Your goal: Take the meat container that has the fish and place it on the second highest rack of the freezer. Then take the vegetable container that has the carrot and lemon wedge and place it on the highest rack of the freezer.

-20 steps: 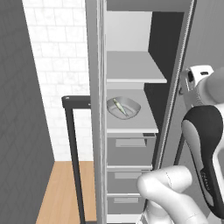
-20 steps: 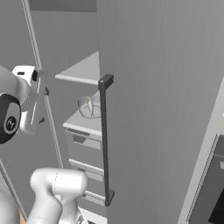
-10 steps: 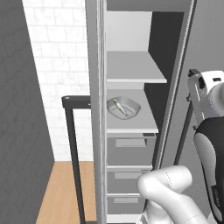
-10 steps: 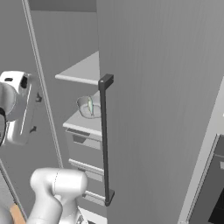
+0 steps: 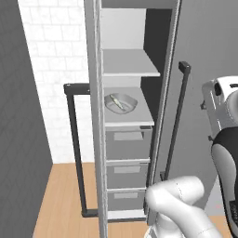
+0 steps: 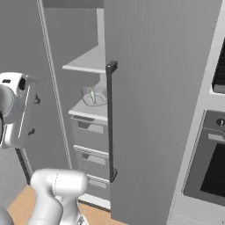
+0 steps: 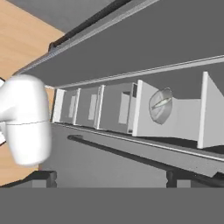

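A glossy white, rounded arm link [image 5: 179, 202] is seen low in the left base view, shaped like a thick bent tube with soft grey shading on its underside. Beside it, a light grey, oval joint cover [image 5: 225, 169] is edged by a black rim. Above that, a boxy white hand housing [image 5: 223, 104] is shown — rounded at the corners, with small dark screws or lugs on its side. In the right base view the same white housing [image 6: 16, 110] is bordered by a grey seam line, and a smooth white elbow segment [image 6: 57, 189] — bulbous, unmarked — is seen below it.
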Controlling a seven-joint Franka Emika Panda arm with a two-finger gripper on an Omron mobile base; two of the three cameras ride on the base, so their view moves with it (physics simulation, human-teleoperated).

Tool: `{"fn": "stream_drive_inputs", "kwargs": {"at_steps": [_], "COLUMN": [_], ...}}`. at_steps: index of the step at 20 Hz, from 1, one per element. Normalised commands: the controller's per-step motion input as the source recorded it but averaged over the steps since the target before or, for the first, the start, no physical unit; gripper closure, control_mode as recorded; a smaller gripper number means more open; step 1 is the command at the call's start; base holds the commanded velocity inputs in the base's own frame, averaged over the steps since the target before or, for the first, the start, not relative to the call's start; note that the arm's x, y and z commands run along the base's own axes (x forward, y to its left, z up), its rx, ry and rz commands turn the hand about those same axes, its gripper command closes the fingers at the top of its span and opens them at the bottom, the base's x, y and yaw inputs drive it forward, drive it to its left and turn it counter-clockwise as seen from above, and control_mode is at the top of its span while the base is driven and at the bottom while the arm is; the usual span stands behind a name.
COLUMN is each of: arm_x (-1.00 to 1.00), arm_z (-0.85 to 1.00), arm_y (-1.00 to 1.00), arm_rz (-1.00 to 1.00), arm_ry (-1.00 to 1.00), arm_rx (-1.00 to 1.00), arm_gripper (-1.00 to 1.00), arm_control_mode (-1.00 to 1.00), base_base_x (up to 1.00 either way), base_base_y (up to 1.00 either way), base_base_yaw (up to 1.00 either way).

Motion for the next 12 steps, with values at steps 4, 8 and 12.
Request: {"fn": "stream_drive_inputs", "kwargs": {"at_steps": [4,8,12], "arm_x": [0.0,0.0,0.0], "arm_z": [0.0,0.0,0.0], "arm_y": [0.0,0.0,0.0], "arm_rz": [0.0,0.0,0.0], "arm_ry": [0.0,0.0,0.0], "arm_rx": [0.0,0.0,0.0], "arm_gripper": [-1.0,-1.0,-1.0], "arm_control_mode": [1.0,1.0,1.0], "base_base_x": [-0.72,-0.22,0.09], "base_base_y": [-0.22,-0.42,-0.85], "base_base_yaw": [-0.56,-0.67,-0.34]}}
